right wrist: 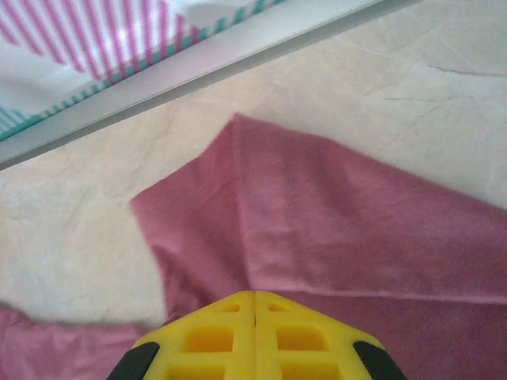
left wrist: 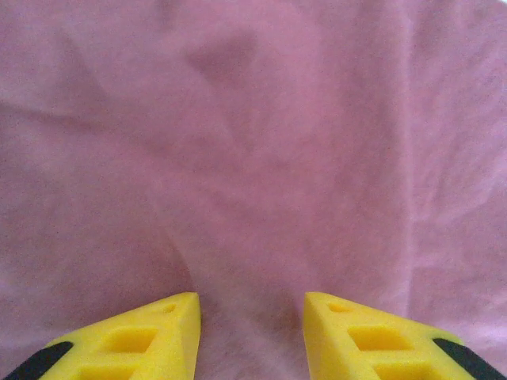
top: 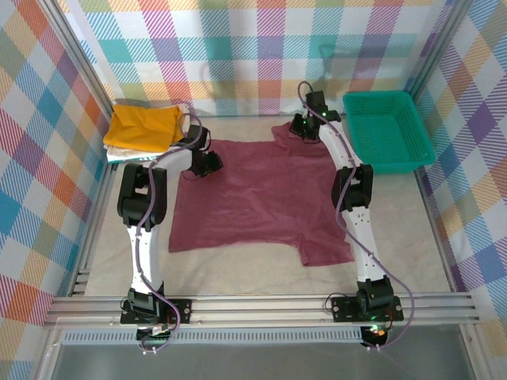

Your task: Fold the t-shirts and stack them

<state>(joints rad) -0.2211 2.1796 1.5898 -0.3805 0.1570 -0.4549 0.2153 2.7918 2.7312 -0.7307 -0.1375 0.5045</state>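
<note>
Maroon t-shirt (top: 261, 198) lies spread flat mid-table, plain side up, no print showing. 2 sleeve-like tabs stick out on its right side: 1 toward the table's far edge, 1 toward the near edge. The rest of the cloth is fairly smooth w/ light wrinkles.

R gripper (right wrist: 254, 297) sits on the far-right tab, clenched tight, fingertips meeting. Creases in the cloth run into the tips, so it reads as a pinch on the shirt, though a thin 1.

L gripper (left wrist: 252, 305) is down on the shirt's far-left corner. Its 2 yellow fingers stand apart w/ cloth under and between them. Can't tell whether a fold is actually caught or the tips just press on fabric.

Further out, a mustard-yellow t-shirt (top: 145, 125) sits folded on a white t-shirt (top: 120, 150) at the table's far-left corner, close to the L arm. A teal basket (top: 388, 134) is at the far-right corner. Table (top: 238, 273) is bare along the near edge.

Likely step: take both far corners, bring them toward the near edge for fold no. 1.

Risks, as I judge them:
- If L has no real hold, only R's side lifts, so the shirt skews and the fold lands crooked.
- R's pinch is on the tab alone, so pulling may stretch it or slip off before the body follows.
- Either pinch may catch the top layer only, so the shirt balloons open.
- An L arm swing could clip the stack, esp. the yellow top piece.
</note>
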